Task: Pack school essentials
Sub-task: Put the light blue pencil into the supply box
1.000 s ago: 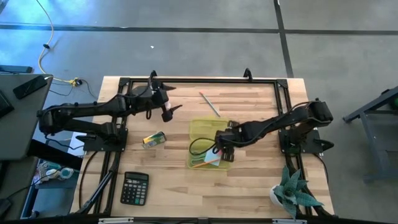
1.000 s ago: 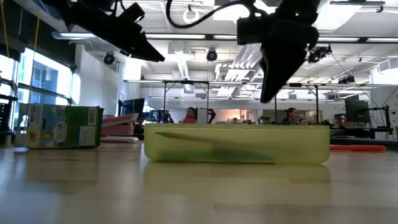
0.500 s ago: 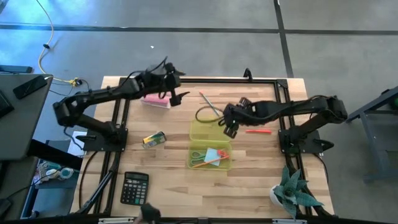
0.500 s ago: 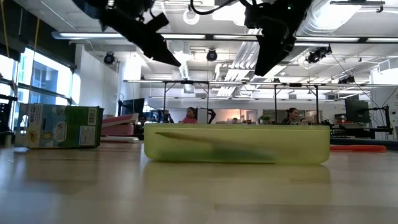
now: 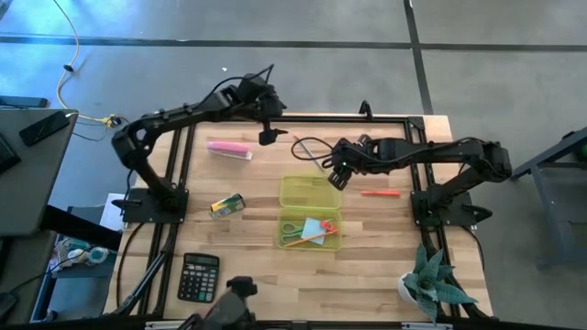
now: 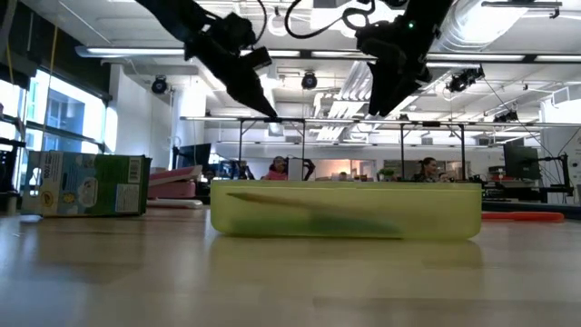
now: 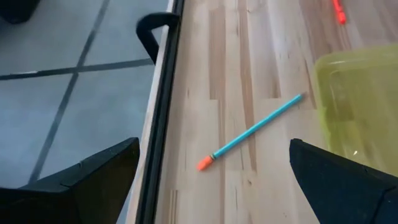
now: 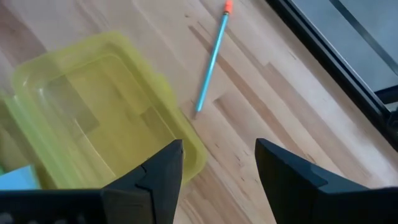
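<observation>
Yellow-green case [image 5: 309,214]: held green-handled scissors [image 5: 292,229], blue note pad [image 5: 313,227], orange pencil [image 5: 312,239].
Left gripper [image 5: 267,135]: fingers apart, empty.
Right gripper [image 5: 336,175]: fingers apart, empty, at case's 12 o'clock.

light: bright, even, overhead ceiling fixtures | shadows: soft | blur: wrist-view foreground | glare: slight on floor

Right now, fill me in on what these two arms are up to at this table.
They are packing school supplies into a yellow-green case. Green-handled scissors, a light-blue note pad and an orange pencil lie in its near half. Both end effectors are open and empty, left and right, each hovering near the teal pencil at the table's far edge. A red marker, pink stapler and crayon box lie on the table.
</observation>
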Controlling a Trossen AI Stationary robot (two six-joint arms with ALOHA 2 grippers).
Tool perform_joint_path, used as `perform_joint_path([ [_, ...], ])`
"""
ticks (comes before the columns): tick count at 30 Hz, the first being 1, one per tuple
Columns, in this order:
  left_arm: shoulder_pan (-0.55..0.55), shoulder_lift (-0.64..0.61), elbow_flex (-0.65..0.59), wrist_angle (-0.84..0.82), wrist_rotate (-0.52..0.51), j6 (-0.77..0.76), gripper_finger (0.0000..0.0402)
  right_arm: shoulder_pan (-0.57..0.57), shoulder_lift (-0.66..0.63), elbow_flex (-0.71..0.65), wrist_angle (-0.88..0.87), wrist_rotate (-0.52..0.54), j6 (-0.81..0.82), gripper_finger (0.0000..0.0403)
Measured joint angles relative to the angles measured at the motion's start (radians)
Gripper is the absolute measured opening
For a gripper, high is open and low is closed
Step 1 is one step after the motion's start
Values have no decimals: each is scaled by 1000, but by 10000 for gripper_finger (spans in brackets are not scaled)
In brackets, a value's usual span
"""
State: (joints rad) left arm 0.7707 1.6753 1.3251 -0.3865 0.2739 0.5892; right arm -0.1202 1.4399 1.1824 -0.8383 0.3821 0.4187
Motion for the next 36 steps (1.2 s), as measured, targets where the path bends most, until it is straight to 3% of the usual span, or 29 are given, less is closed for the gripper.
perform_joint_path([
  [17, -1, 332, 178, -7, 34, 99, 400, -13, 0, 0, 6, -5, -8, 192],
  [36, -7, 491, 235, -6, 33, 228, 400, -13, 0, 0, 12, 2, 27, 192],
])
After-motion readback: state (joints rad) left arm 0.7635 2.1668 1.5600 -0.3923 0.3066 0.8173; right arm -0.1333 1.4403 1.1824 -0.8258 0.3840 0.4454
